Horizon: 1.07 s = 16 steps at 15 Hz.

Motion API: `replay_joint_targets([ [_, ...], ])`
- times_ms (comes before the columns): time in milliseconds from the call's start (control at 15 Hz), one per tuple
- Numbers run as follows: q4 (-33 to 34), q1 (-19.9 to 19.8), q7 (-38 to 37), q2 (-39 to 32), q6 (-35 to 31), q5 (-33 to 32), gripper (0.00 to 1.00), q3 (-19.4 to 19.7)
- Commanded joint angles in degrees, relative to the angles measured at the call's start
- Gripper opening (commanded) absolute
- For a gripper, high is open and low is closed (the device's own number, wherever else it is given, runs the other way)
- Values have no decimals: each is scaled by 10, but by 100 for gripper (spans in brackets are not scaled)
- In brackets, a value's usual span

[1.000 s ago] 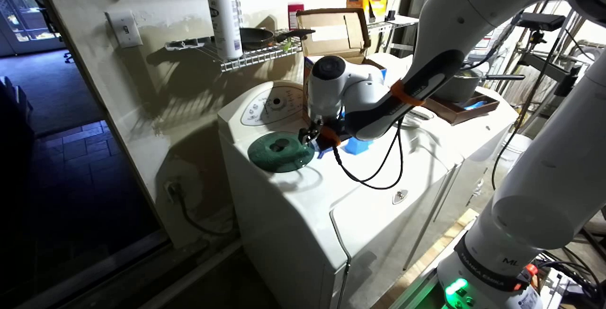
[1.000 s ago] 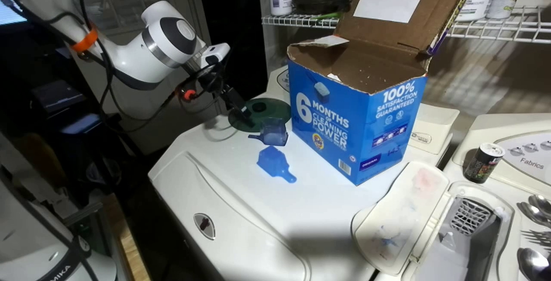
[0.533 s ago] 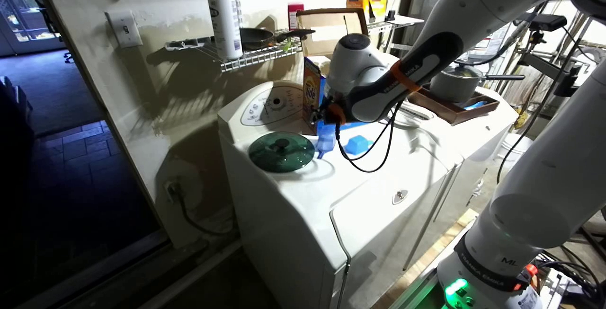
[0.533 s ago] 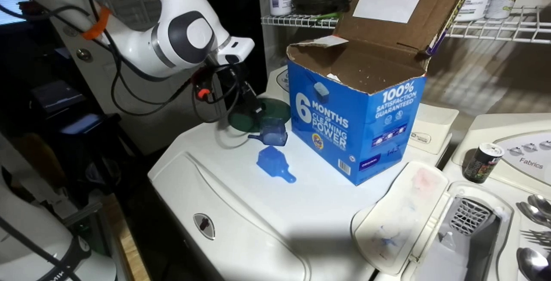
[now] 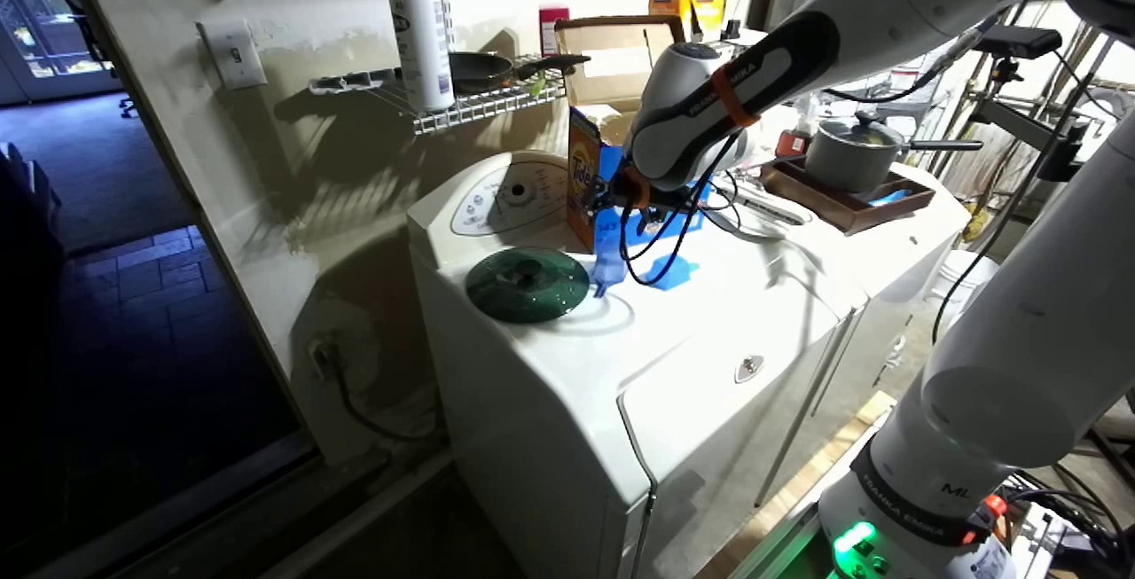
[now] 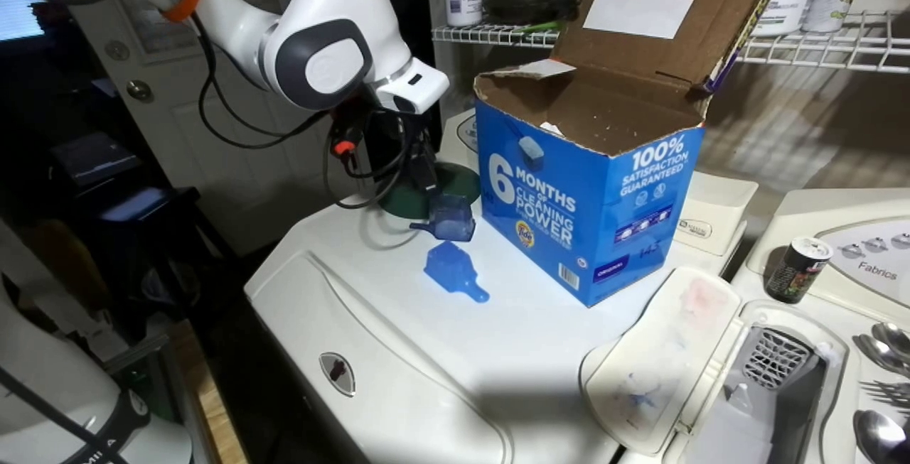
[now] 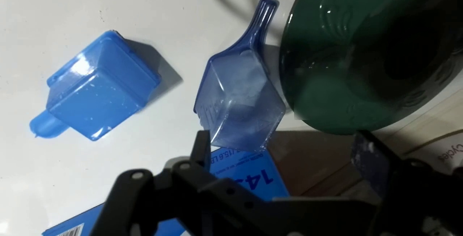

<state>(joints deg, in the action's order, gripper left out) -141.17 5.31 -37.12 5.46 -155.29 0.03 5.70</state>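
In the wrist view my gripper [image 7: 282, 140] stands open, its fingers wide apart with nothing held between them. Past the fingertips lies a translucent dark-blue scoop [image 7: 240, 98], handle pointing up the picture. A lighter blue scoop [image 7: 97, 88] rests upside down to its left. The round green glass lid [image 7: 332, 66] with a dark knob lies on the right. Below the scoops, a blue detergent box [image 7: 249, 172] is partly hidden behind the gripper. In both exterior views the gripper [image 5: 599, 198] hangs above the white washer, close to the dark-blue scoop [image 6: 452, 219] and the box [image 6: 547, 194].
The tall box stands with its lid [image 6: 640, 16] flipped up, near the wire shelf [image 6: 498, 35] with a pan [image 6: 533, 6] and bottles. A dispenser tray [image 6: 668, 357], a small can [image 6: 800, 268] and cutlery sit farther along. A pot [image 5: 853, 153] stands on a brown tray [image 5: 825, 202].
My gripper has risen from beside the green lid and swung toward the detergent box, its wrist turning. It stays open; the lid, scoops and box have not moved.
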Motion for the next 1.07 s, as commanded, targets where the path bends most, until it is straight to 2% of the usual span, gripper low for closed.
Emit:
replay_joint_targets([
  [0, 42, -41, 7, -4, 84, 11, 100, -22],
  [200, 75, -61, 11, -23, 145, 6, 100, -21],
  [467, 107, -71, 42, -50, 190, 28, 100, -17],
  [1000, 163, -72, 108, -129, 188, 86, 100, -19],
])
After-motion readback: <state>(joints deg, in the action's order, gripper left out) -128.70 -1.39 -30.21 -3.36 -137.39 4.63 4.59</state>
